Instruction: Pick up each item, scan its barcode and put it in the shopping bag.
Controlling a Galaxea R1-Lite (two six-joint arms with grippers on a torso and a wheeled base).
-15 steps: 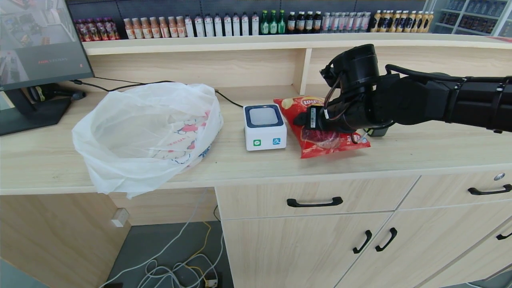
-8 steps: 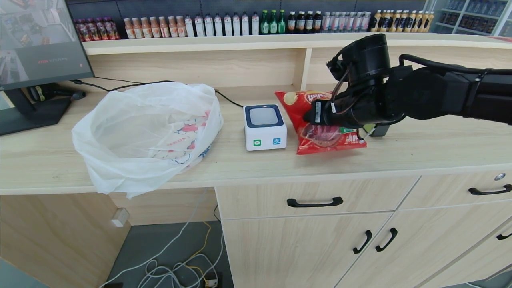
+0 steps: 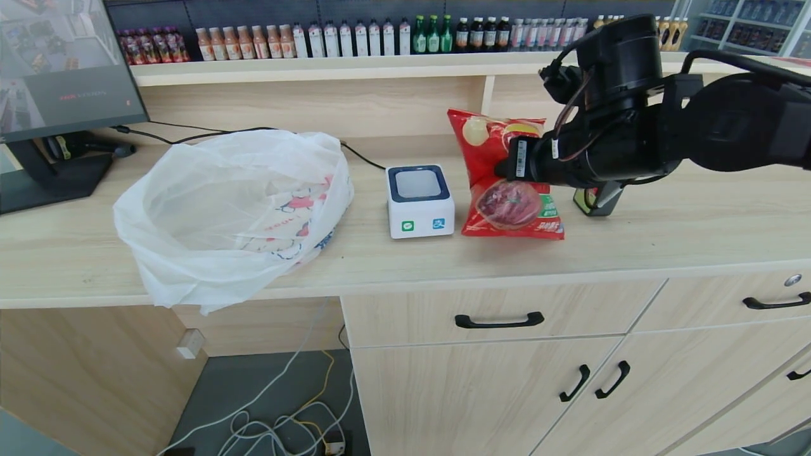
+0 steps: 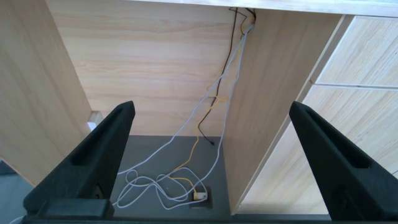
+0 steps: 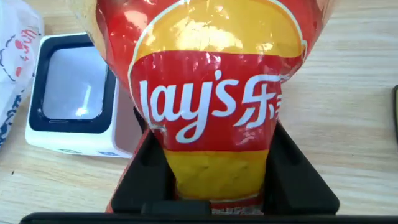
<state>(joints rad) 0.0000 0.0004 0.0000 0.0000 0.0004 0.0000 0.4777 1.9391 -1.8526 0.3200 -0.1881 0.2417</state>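
Note:
A red bag of chips [image 3: 507, 177] hangs nearly upright just right of the white barcode scanner [image 3: 419, 201], its lower edge close to the counter. My right gripper [image 3: 516, 170] is shut on the bag's middle; in the right wrist view the chip bag [image 5: 211, 106] bulges between the two black fingers [image 5: 149, 168], with the scanner [image 5: 73, 102] beside it. The open white shopping bag [image 3: 231, 209] lies on the counter left of the scanner. My left gripper [image 4: 211, 162] hangs open below the counter, facing the floor cables.
A small dark object [image 3: 595, 199] stands on the wooden counter [image 3: 665, 234] behind my right arm. A monitor [image 3: 63, 69] sits at far left, and bottles [image 3: 405, 35] line the raised back shelf. Drawers and cupboard doors [image 3: 500, 354] front the counter.
My right gripper has lifted the chip bag off the counter and tilted it from lying flat to nearly upright, moving up and slightly right. The shopping bag and scanner have not moved.

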